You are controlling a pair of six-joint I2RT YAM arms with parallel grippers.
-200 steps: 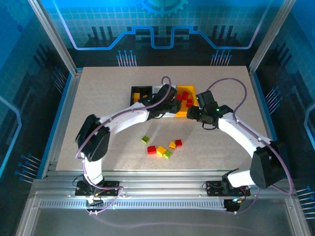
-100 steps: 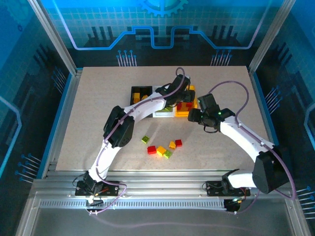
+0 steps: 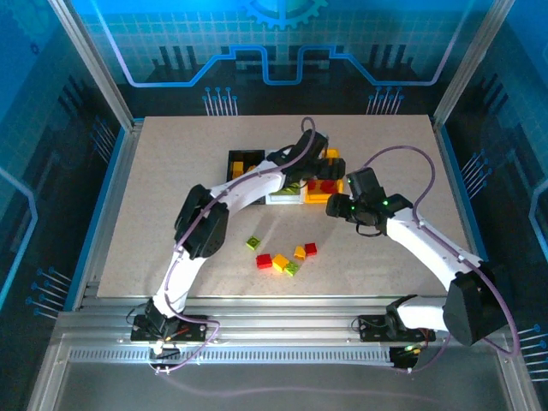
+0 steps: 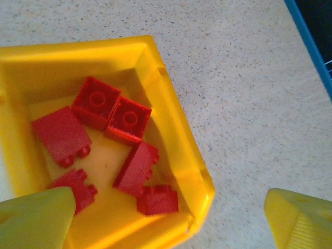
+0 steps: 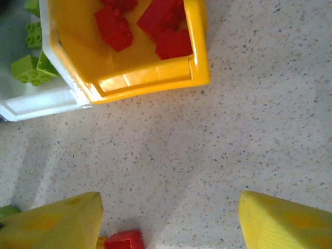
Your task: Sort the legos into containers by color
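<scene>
My left gripper (image 4: 166,223) hangs open over the near corner of the yellow-orange container (image 4: 176,124), with nothing between its yellow fingers (image 4: 33,220). Several red legos (image 4: 127,119) lie inside that container. My right gripper (image 5: 168,225) is open and empty above bare table just in front of the same container (image 5: 150,78), and a red lego (image 5: 124,241) lies by its left finger. In the top view the left gripper (image 3: 318,169) is over the row of containers and the right gripper (image 3: 341,205) is just right of them. Several loose legos (image 3: 282,257) lie mid-table.
The white container (image 5: 36,106) holds lime green legos (image 5: 28,70) and touches the yellow-orange one. The black container (image 3: 242,161) at the row's left end holds yellow legos. Metal frame posts stand at the table's edges. The left arm arches over the table's middle.
The left arm swung right, from over the white container to above the yellow-orange one. The right gripper drifted a little nearer. The loose legos have not moved.
</scene>
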